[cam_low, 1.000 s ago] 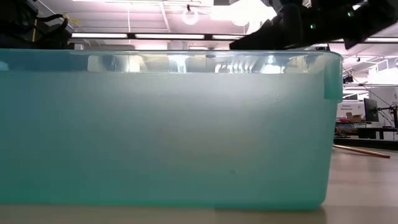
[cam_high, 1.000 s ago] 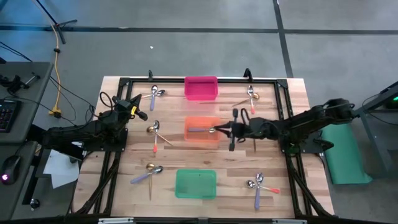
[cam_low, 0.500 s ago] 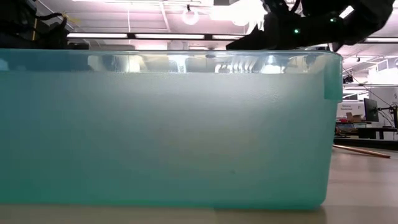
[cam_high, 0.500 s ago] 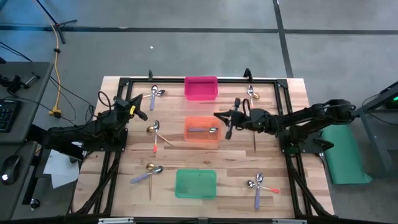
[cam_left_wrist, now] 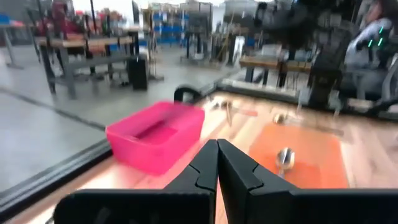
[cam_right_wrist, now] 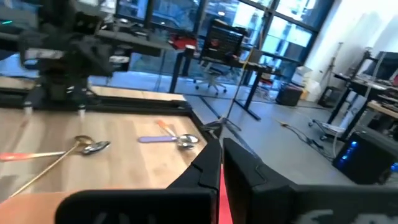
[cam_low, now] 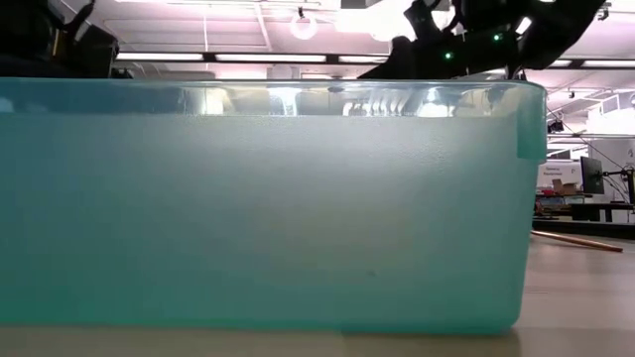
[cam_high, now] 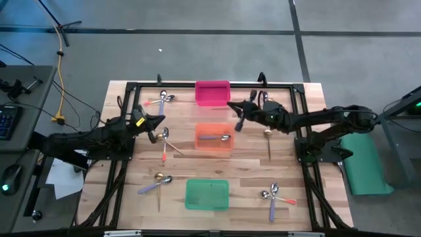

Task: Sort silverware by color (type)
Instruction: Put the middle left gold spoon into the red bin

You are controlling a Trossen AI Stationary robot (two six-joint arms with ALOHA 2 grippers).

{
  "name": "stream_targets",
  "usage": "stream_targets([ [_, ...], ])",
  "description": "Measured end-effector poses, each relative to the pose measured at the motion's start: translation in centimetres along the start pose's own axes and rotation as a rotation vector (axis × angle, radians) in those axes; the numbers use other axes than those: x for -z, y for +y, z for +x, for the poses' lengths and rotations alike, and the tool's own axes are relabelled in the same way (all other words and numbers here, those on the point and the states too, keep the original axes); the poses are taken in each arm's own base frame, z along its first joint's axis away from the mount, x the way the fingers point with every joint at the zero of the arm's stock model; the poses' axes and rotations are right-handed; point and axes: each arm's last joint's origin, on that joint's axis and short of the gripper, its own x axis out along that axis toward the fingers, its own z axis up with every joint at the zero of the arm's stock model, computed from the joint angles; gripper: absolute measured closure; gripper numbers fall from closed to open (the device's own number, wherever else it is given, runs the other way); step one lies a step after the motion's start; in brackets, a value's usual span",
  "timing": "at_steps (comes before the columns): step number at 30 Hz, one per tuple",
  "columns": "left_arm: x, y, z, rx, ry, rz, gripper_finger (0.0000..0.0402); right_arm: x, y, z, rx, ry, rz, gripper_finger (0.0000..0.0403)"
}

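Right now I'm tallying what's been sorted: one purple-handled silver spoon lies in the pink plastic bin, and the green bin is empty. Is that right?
Not quite. The purple-handled silver spoon lies in the orange plastic bin at the table's middle, not the pink plastic bin, which looks empty in the high view. The green bin looks empty there too, as you said.

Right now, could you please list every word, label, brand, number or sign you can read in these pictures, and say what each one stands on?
No text can be read in any of the views.
White sign in the room behind the table, low view: dark lettering, too small to read.
Pink bin, orange bin, green bin: no label or marking shows.
Spoons and wooden table: no marking shows.
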Motion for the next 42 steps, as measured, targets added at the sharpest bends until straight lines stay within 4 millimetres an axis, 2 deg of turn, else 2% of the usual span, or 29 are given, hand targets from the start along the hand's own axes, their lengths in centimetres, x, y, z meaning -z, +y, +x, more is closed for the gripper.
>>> stream_targets([
  [6,0.0,-0.3,0.8,-0.009,0.148,-0.001,0.0401,0.5,-1.3,0.3,0.045,0.027,0.049,0.0403],
  [13,-0.5,-0.9,2.5,0.0,0.298,0.032,0.0401,1.0,-1.3,0.3,0.035,0.081,0.047,0.0403],
  [24,-0.9,-2.5,5.3,0.151,0.642,0.02,0.0391,1.0,-1.3,0.3,0.035,0.083,0.073,0.0403],
  [32,0.1,-4.6,4.9,0.265,0.865,0.051,0.0336,1.1,-1.3,0.3,0.034,0.085,0.072,0.0403],
  [42,-0.4,-8.0,3.7,0.407,0.899,0.098,0.0282,1.2,-1.2,0.3,0.03,0.104,0.068,0.0403],
])
